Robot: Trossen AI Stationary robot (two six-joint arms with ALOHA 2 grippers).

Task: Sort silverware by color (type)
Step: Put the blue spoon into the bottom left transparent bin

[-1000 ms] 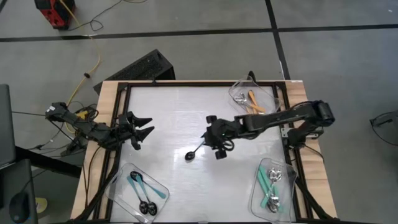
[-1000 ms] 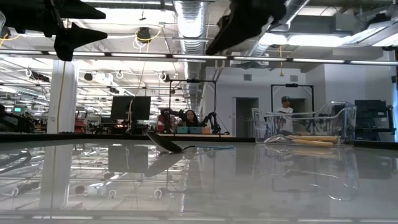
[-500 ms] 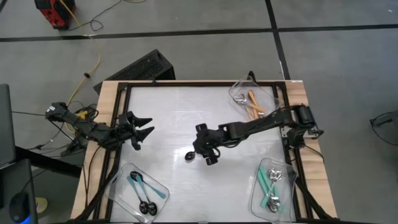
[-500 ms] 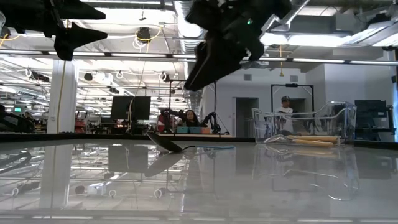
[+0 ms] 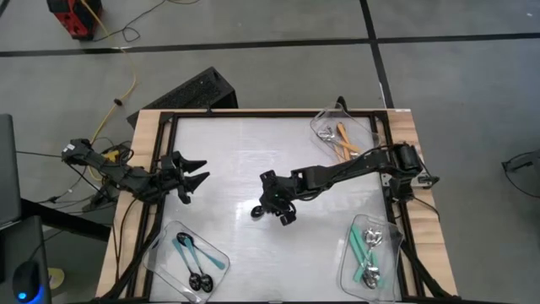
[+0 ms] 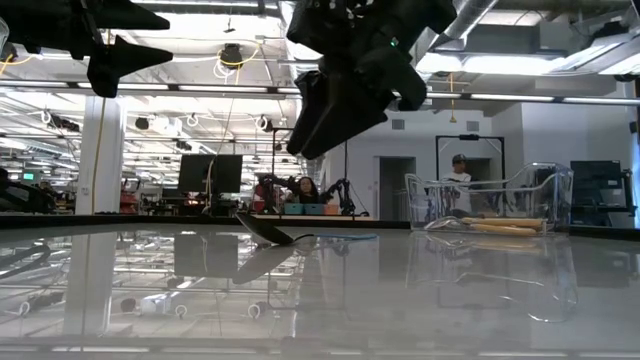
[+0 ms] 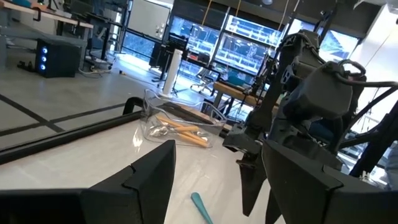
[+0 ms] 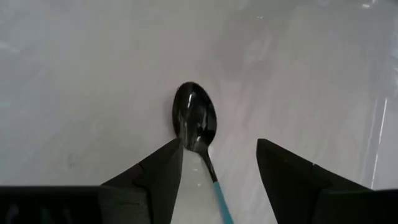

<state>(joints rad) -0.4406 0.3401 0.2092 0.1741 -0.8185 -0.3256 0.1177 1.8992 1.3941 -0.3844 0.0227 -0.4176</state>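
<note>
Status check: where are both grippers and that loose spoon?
Right gripper open, above blue-handled spoon, jaws straddling its neck, not gripping. Left gripper open, waiting at table's left side. Nothing in the way.

We see a grey concrete floor (image 5: 253, 67) around us, and ceiling ducts (image 6: 305, 25) with strip lights overhead.

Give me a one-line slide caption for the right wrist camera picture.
Open right gripper poised above a lone blue-handled, black-bowled spoon on the white table.
</note>
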